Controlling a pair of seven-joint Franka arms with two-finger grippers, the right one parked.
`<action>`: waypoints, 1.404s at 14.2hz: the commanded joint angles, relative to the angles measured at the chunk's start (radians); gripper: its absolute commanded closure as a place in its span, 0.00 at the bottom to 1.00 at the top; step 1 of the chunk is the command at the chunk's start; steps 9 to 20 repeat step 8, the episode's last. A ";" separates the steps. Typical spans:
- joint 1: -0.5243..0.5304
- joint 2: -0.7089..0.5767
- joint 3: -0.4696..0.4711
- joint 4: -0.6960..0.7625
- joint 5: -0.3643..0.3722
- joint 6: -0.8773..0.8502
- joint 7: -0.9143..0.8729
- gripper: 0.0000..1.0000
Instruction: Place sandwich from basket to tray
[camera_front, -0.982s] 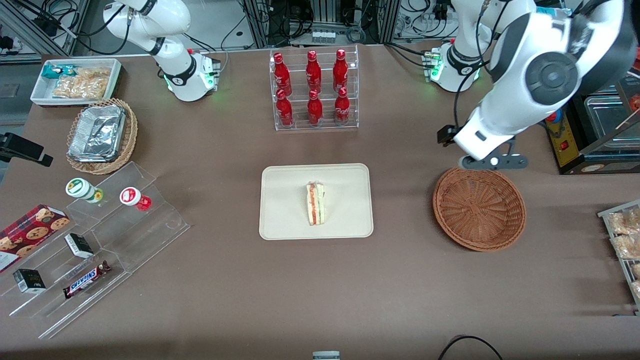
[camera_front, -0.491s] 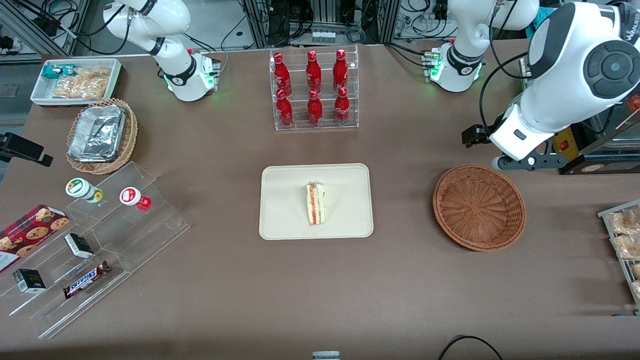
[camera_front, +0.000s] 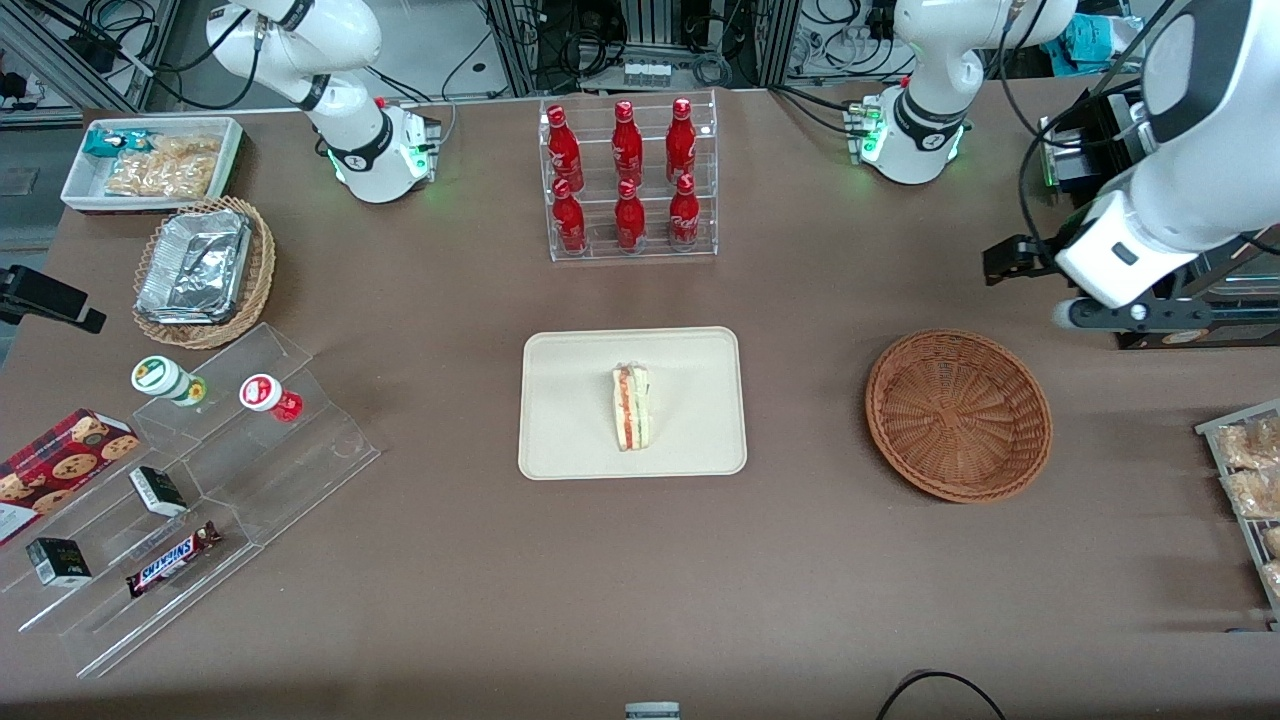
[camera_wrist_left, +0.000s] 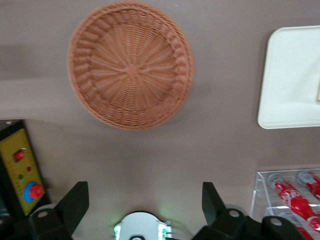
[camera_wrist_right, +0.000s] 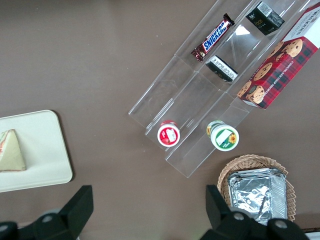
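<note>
The gripper (camera_wrist_left: 141, 201), fingers spread, hangs high above bare table near the basket (camera_front: 958, 415). Between basket and tray (camera_front: 580, 440) only open tabletop lies.

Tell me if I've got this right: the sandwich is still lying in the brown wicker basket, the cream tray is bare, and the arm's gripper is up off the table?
Not quite. The front view shows the sandwich on the tray; the basket holds nothing. The gripper does hang open above the table.
</note>
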 joint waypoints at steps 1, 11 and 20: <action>0.032 -0.009 -0.025 0.052 0.042 -0.023 0.009 0.00; 0.031 -0.006 0.014 0.103 0.045 -0.032 0.012 0.00; 0.031 -0.006 0.014 0.103 0.045 -0.032 0.012 0.00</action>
